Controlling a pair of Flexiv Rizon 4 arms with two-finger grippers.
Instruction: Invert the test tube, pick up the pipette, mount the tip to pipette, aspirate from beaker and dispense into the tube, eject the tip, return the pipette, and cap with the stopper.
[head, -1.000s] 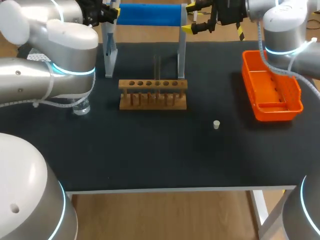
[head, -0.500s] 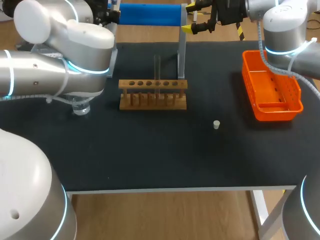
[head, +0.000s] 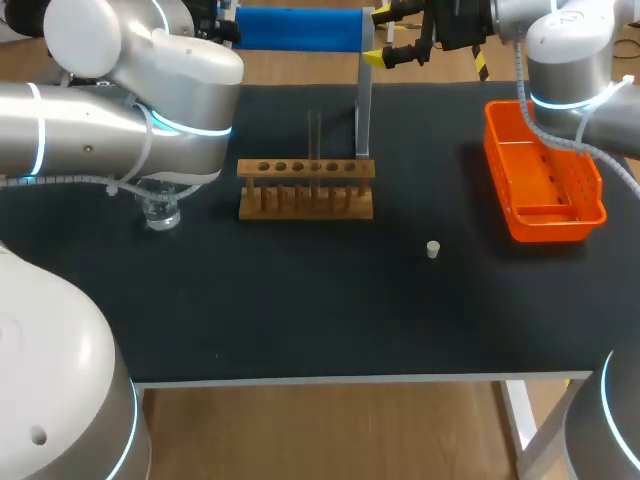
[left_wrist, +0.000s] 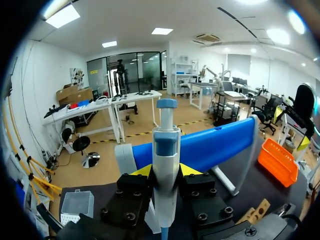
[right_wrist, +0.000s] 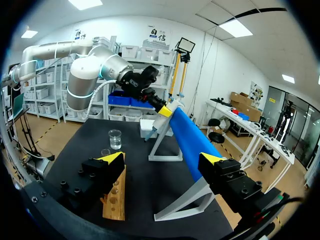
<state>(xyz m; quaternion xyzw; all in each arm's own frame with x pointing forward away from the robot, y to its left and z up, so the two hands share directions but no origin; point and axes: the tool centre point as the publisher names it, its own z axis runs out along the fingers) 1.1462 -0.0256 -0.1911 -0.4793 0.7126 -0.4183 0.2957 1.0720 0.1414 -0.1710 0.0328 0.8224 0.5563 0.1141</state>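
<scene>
My left gripper (left_wrist: 165, 171) is shut on the white pipette (left_wrist: 165, 160) with a blue top, held upright just before the blue bar of the stand (left_wrist: 210, 145). In the head view that gripper (head: 225, 22) sits at the bar's left end, and the right wrist view shows the pipette (right_wrist: 162, 111) there too. My right gripper (head: 380, 35) is open at the bar's right end, holding nothing. A clear test tube (head: 314, 150) stands upright in the wooden rack (head: 306, 188). The beaker (head: 160, 212) is partly under my left arm. The small stopper (head: 433, 249) lies alone on the mat.
An orange tray (head: 545, 180) lies at the right of the table. A clear tip box (left_wrist: 76, 204) sits beside the stand. My left arm's bulky elbow (head: 150, 110) hangs over the table's left back part and hides the stand's left post.
My left arm's elbow has swung to the right and now covers the stand's left post. The right arm, rack, tube and stopper have not moved.
</scene>
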